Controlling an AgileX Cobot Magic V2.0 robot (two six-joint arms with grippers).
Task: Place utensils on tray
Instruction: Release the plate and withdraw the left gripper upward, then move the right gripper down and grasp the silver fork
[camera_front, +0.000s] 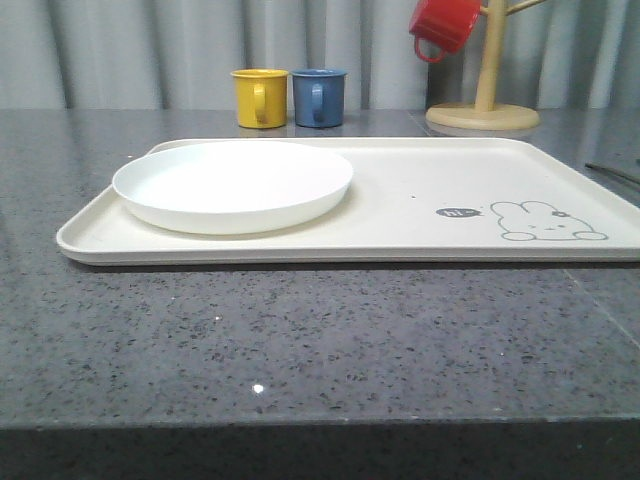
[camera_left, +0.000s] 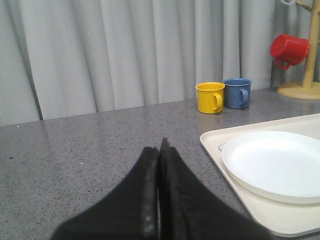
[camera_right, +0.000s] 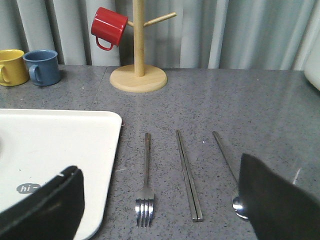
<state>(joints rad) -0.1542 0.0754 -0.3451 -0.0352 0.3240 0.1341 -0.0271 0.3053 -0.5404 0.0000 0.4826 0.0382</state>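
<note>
the right claw hangs with its two black fingers spread wide apart, nothing between them, well above the counter where the cutlery lies. directly under the gap are the fork, tines toward the camera, the pair of chopsticks lying tight side by side, and the spoon, its bowl partly hidden behind one finger. all three lie roughly parallel, off the tray, just beside its rounded edge. the left claw is pressed fully together, empty, hovering over bare counter beside the tray's other end.

the tray already carries the white plate, which sits on its left portion, leaving the rabbit half bare.

judging by their look, these steel pieces are stiff, light and slick, and lie nearly flat on hard stone, so a pinch across the narrow handle, near mid-length for balance, seems the safest hold; the chopsticks may roll apart or slip if caught off-centre.

readable writing is scarce: a small dark speech bubble on the tray reads "hi" beside the line-drawn rabbit. the mugs and wooden mug tree bear no legible marks.
</note>
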